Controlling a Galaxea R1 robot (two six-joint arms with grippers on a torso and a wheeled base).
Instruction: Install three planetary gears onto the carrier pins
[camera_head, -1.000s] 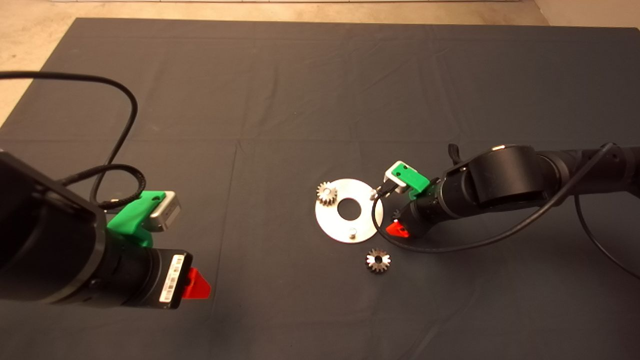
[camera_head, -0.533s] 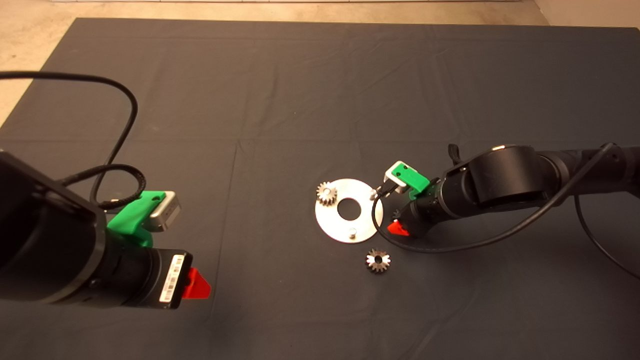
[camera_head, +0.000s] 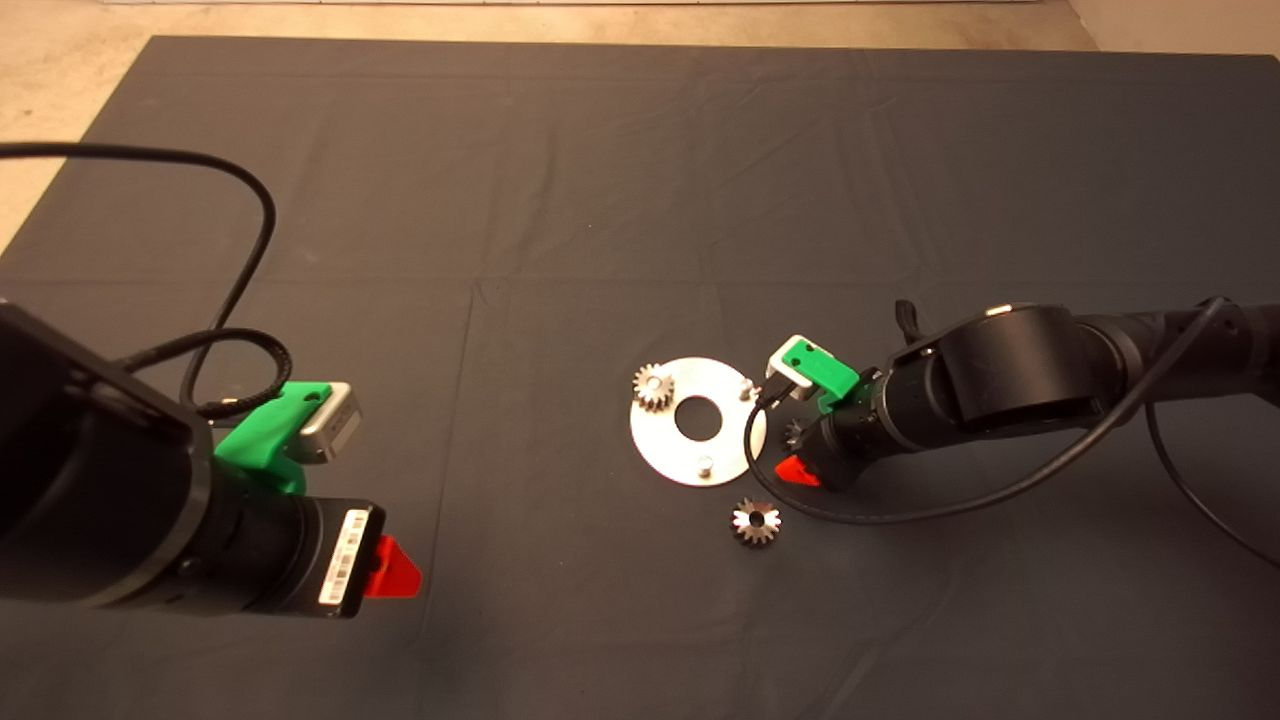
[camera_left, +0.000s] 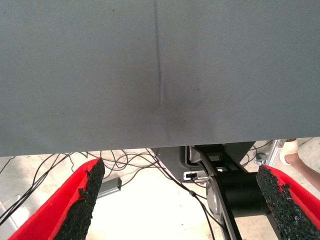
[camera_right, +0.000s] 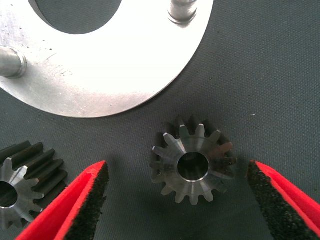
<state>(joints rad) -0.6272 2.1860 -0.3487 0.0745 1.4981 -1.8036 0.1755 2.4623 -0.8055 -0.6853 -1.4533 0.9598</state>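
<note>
Your right gripper (camera_right: 177, 200) is low over the mat (camera_head: 560, 200), just beside the disc (camera_head: 660, 445) on its right side. Its fingers (camera_right: 85, 200) are spread wide and straddle one loose gear (camera_right: 192, 165) without touching it. This placement puts a pad on each flank of the gear, so a straight closing stroke should grip it across the teeth; that is likely the step in hand.

That gear lies flat on the mat, apart from the disc rim, its bore facing up. It is bright steel with evenly spaced teeth and a dark centre hole. A second loose gear (camera_head: 756, 522) lies flat on the mat near the disc's front edge, outside the fingers. A third gear (camera_head: 654, 387) sits at the disc's left rim, apparently already on a pin.

Two pins remain bare: one (camera_head: 745, 390) on the disc's right side, nearest the gripper, and one (camera_head: 705, 464) toward the front. Both stand upright as short silvery studs.

Your left gripper (camera_left: 180, 200) is parked at the mat's left, fingers wide apart and empty.
</note>
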